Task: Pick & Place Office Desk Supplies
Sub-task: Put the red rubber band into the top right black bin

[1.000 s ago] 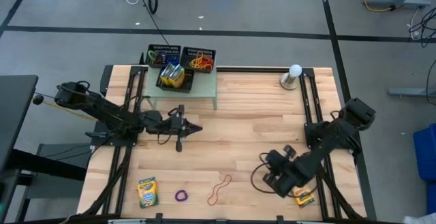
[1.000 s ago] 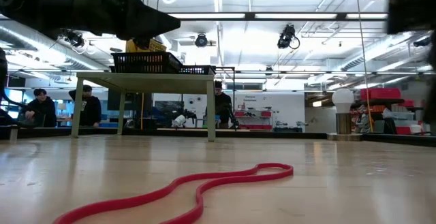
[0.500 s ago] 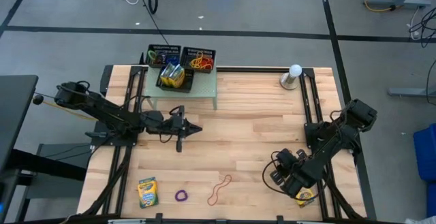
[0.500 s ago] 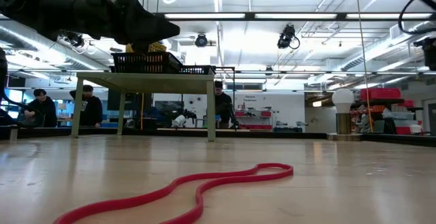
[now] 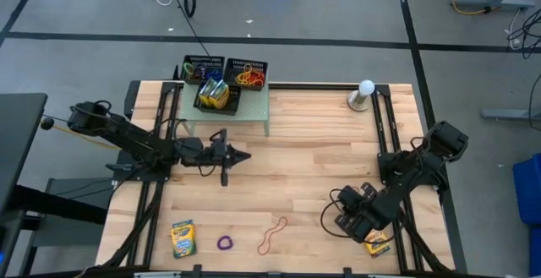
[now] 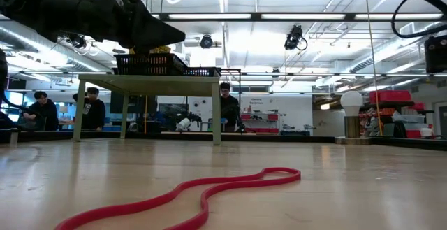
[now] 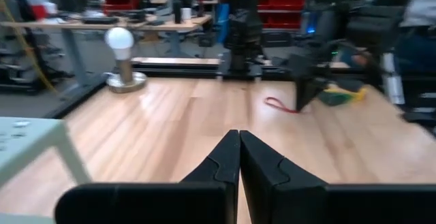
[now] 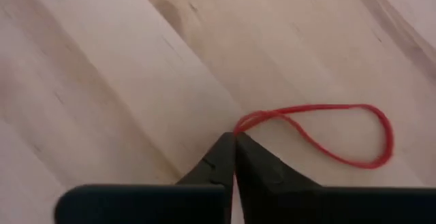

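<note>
Right gripper (image 8: pixel 235 137) pinches red rubber band (image 8: pixel 327 132).

Robotics laboratory, open-plan: wooden worktop (image 5: pixel 304 160) on a taped grey concrete floor (image 5: pixel 321 8), ceiling strip lights (image 6: pixel 230 17) and exposed ducting overhead, red storage bins (image 6: pixel 391 97) on shelving, further benches (image 7: pixel 102 24) behind, several people (image 6: pixel 91 108) at distant workstations.

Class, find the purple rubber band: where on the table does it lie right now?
In the high view, the purple rubber band lies on the left arm's side of the table, at the edge far from the mesh trays, between the crayon box and the long red rubber band.
</note>
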